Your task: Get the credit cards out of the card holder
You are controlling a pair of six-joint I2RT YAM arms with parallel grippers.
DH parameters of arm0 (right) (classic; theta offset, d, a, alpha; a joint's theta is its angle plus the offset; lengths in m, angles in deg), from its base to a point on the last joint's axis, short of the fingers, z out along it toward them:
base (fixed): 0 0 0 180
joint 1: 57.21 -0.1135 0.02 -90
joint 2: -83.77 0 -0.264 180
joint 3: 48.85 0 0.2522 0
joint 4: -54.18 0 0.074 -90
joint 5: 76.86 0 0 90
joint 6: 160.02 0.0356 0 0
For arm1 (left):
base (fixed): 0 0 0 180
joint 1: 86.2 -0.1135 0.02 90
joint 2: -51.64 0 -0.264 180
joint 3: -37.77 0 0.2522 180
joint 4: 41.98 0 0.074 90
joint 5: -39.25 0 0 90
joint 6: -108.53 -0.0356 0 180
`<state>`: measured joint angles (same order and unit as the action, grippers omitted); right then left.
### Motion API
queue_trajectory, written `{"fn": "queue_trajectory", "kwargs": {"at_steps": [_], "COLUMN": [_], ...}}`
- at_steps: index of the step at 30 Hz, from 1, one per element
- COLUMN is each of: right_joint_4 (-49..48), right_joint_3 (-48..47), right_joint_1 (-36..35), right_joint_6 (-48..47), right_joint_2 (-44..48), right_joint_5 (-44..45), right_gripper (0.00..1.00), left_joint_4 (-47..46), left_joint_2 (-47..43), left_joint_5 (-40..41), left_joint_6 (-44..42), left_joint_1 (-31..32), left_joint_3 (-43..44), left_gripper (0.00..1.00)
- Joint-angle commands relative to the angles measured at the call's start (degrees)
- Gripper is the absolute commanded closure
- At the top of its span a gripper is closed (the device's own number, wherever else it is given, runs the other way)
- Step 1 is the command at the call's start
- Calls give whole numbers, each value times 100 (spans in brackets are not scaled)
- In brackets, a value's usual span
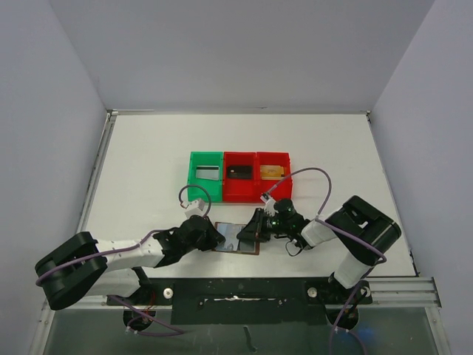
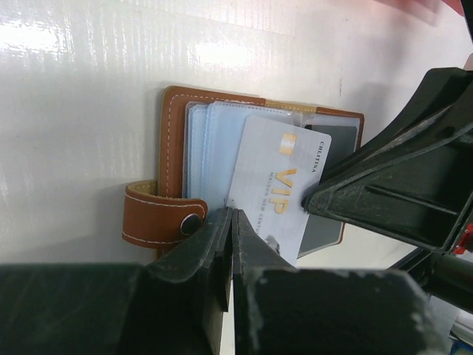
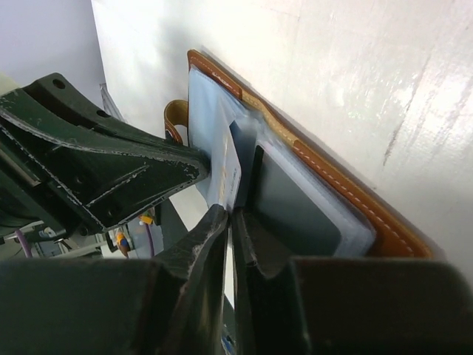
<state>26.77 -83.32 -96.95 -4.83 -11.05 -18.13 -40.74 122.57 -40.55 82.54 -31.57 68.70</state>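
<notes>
Your left gripper [image 2: 230,216] has its fingers together at the left corner of the grey-white card [image 2: 270,177], and your right gripper [image 3: 230,216] likewise at its right edge. The card holder [image 2: 174,140] lies open, with the bins [image 1: 240,196] well apart on the far side.

Bench [image 1: 148,163]: white, glossy top, with glare patches in both wrist views. Three small plastic bins stand mid-bench in one row, walls touching: green bin [image 1: 205,156] at the left, then the middle red bin [image 1: 239,156] and the right red bin [image 1: 273,156]. A brown leather card holder [image 2: 171,148] lies open near the near edge, well apart from the bins, its outer cover down on the bench and its snap strap [image 2: 159,216] sticking out from one edge.
</notes>
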Motion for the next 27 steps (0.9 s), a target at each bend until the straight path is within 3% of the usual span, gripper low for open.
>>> {"fn": "queue_trajectory", "kwargs": {"at_steps": [1,5,10,17,27], "right_joint_4": [-121,-529,-1153,117,237], "right_joint_3": [-142,-120,180,371,565], "right_joint_1": [-320,-466,-535,-439,-497], "right_joint_6": [184,755,1113,653,730], "right_joint_2": [-120,-427,-455,509,852], "right_joint_5": [260,718,891,1033,1003], "right_gripper": [89,86,96,93,99], "left_joint_4": [233,262,125,214,112], "left_joint_2": [140,132,-139,-428,-548], "left_joint_5": [-31,-41,27,108,27], "left_joint_6": [-163,-130,42,100,33], "left_joint_1": [-23,-23,-19,-28,-14], "left_joint_3": [-213,-194,-379,-521,-355], "left_gripper": [97,98,99,99,99]}}
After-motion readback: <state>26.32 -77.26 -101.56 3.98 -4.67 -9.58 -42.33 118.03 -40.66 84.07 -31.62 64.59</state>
